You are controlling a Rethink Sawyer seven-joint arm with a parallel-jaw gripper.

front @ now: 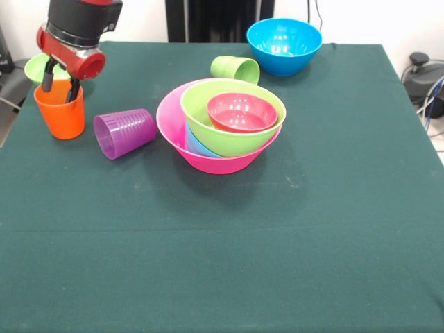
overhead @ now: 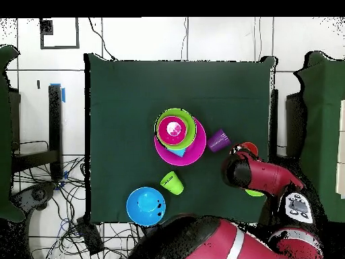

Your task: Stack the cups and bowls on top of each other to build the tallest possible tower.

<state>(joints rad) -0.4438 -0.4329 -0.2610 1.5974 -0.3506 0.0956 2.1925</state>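
Gripper (front: 58,83) sits at the orange cup (front: 60,111), fingers (front: 47,75) apart: both black fingers dip inside the cup's rim; can't tell if they actually press it. Cup stands upright on the green cloth table (front: 222,243), open end up. Overhead view: arm head (overhead: 237,168) covers most of the cup (overhead: 249,147), only an orange sliver shows.

All else placed rel. to the orange cup, front view:
- Small green bowl (front: 36,67) just behind it, partly hidden by the arm, at table edge.
- Purple cup (front: 125,132) just beside it, on its side, mouth facing the camera.
- Tower (front: 222,125) further out past the purple cup: big pink bowl (front: 215,158) as base, light blue piece (front: 198,146) peeking inside, med. green bowl (front: 236,135) tilted on that, small red bowl (front: 243,112) nested on top.
- Light green cup (front: 236,69) behind the tower, lying on its side.
- Blue bowl (front: 284,45) farthest away, upright near the table's far edge.
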